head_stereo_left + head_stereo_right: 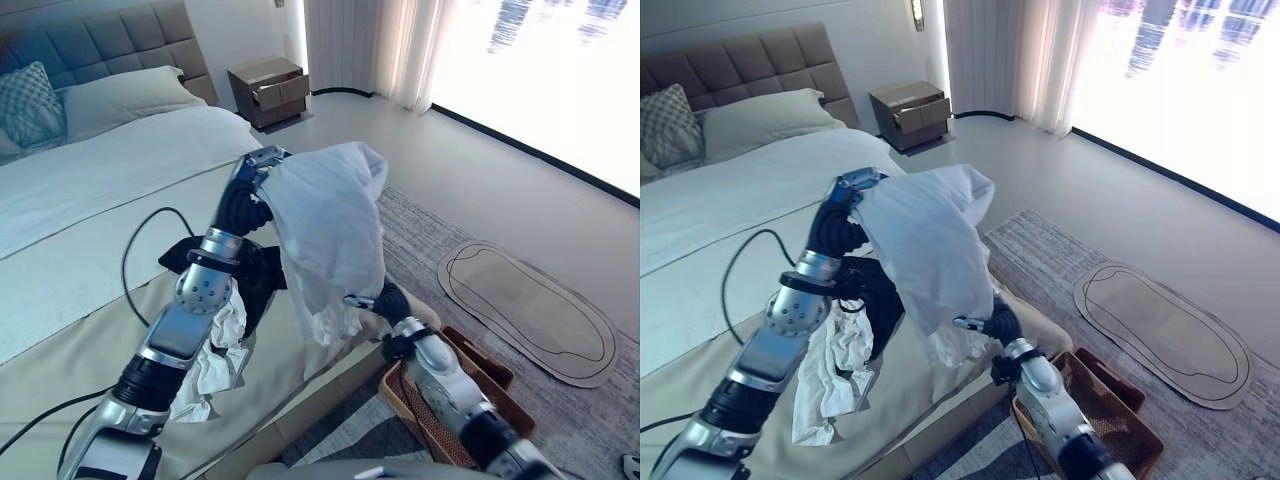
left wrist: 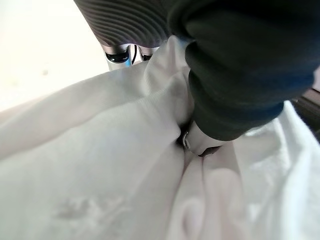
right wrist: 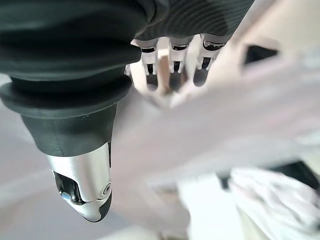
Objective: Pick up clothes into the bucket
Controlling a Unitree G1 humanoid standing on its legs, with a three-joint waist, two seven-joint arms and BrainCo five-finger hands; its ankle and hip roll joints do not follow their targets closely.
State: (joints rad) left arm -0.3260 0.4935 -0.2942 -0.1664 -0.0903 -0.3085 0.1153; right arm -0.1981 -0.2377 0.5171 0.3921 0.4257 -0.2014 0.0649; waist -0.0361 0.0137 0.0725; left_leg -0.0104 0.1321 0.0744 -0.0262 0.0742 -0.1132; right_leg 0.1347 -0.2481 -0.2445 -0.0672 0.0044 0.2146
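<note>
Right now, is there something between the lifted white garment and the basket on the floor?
Yes, the right robot hand and forearm. The white garment hangs from the left robot hand, the wicker basket lies lower right, and the right robot hand is at its hem.

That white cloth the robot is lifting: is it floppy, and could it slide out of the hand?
Probably very floppy: the white cloth hangs in loose folds from the left hand. It looks light, since it drapes thinly from one bunched grip. It may slip, as the left hand's thumb pinches only a gathered fold; the right hand sits at its lower edge.
</note>
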